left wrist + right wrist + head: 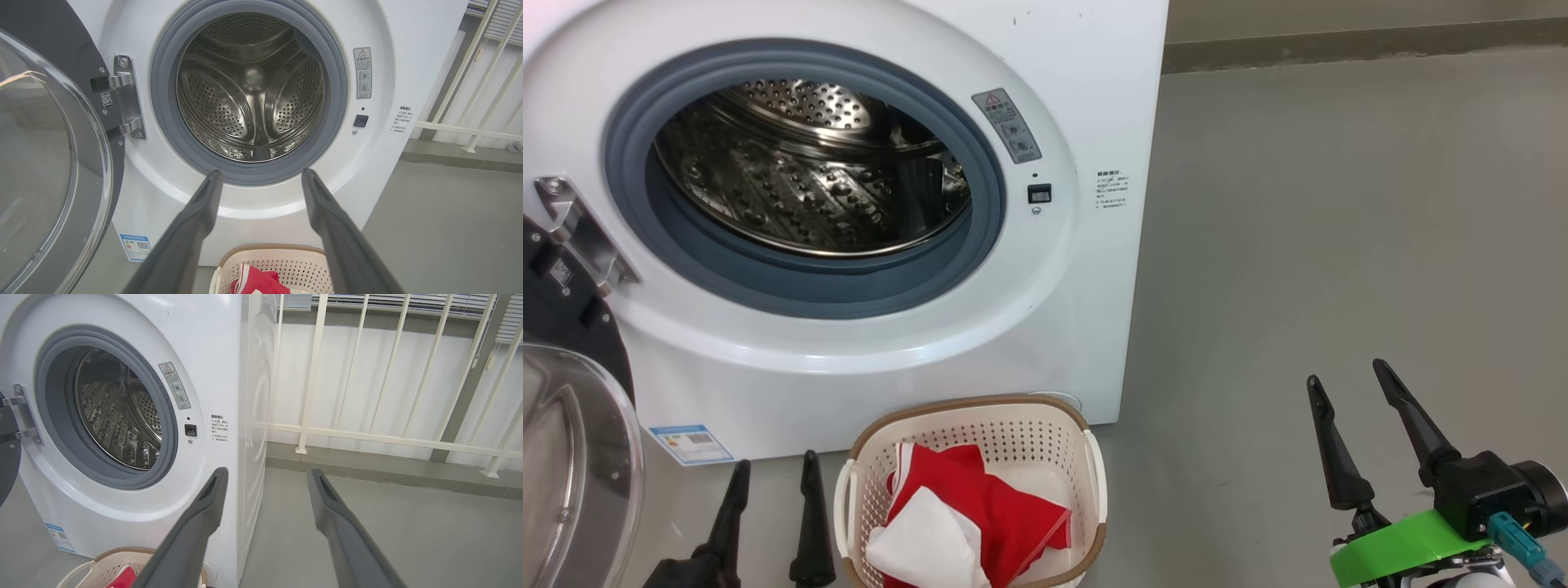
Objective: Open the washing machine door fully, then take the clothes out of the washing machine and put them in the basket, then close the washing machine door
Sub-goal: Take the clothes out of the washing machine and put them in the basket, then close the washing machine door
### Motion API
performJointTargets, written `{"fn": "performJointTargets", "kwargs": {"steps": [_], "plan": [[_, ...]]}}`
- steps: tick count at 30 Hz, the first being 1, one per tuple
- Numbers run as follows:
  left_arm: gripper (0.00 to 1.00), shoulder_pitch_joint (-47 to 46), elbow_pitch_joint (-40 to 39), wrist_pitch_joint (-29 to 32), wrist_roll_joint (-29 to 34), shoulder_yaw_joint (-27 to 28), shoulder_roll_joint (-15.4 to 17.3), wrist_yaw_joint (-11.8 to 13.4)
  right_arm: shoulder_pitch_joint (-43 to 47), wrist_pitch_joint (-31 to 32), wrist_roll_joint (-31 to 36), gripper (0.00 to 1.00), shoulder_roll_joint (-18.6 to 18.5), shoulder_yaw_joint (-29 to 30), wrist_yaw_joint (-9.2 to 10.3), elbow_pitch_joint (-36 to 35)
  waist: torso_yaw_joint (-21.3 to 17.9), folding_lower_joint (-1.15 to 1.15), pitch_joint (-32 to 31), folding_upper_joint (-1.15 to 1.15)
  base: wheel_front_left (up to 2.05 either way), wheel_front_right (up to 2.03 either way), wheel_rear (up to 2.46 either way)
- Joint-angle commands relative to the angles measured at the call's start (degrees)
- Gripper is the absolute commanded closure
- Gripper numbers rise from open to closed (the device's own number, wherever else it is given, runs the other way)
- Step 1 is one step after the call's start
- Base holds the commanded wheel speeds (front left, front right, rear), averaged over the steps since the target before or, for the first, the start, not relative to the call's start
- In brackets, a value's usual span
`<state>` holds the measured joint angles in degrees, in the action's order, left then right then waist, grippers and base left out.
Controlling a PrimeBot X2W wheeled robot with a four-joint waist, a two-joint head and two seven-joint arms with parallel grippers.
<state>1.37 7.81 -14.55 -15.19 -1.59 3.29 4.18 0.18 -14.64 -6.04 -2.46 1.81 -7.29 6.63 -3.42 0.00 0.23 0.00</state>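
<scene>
Grey concrete floor (1339,204) carries the white front-loading washing machine (1094,82). Its round glossy black glass-windowed door (572,457) hangs swung wide on the machine's hinge side, and the steel drum (809,180) shows no garment. Red-and-white clothes (996,506) lie in the cream perforated plastic basket (972,404) directly before the machine. The left gripper (776,461) and right gripper (1346,371) stand spread and empty, judged free for closing the door.
</scene>
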Motion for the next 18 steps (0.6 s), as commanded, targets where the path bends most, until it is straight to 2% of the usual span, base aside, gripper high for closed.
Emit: {"fn": "performJointTargets", "kwargs": {"steps": [1, 9, 18], "plan": [[0.0, -0.9, -1.7, -0.4, 0.1, 1.9, 0.9, 0.2, -0.6, -0.4, 0.0, 0.0, -0.4, -1.0, -0.2, -1.6, 0.0, 0.0, 0.0, 0.0, 0.0, 0.0, 0.0], [0.0, -0.8, -1.7, -0.4, 0.4, 1.6, 1.0, 0.8, -0.6, -0.4, -0.1, 0.0, -0.4, -1.0, -0.2, -1.5, 0.3, 0.0, -0.1, 0.0, -0.47, 0.47, 0.0], [0.0, -0.7, -2.4, -0.3, 0.2, 1.2, 1.1, 1.2, -0.7, -0.4, -0.1, 0.0, -0.4, -0.8, -0.2, -1.4, 0.7, 0.0, -0.1, 0.0, -1.59, 1.59, 0.0]]}}
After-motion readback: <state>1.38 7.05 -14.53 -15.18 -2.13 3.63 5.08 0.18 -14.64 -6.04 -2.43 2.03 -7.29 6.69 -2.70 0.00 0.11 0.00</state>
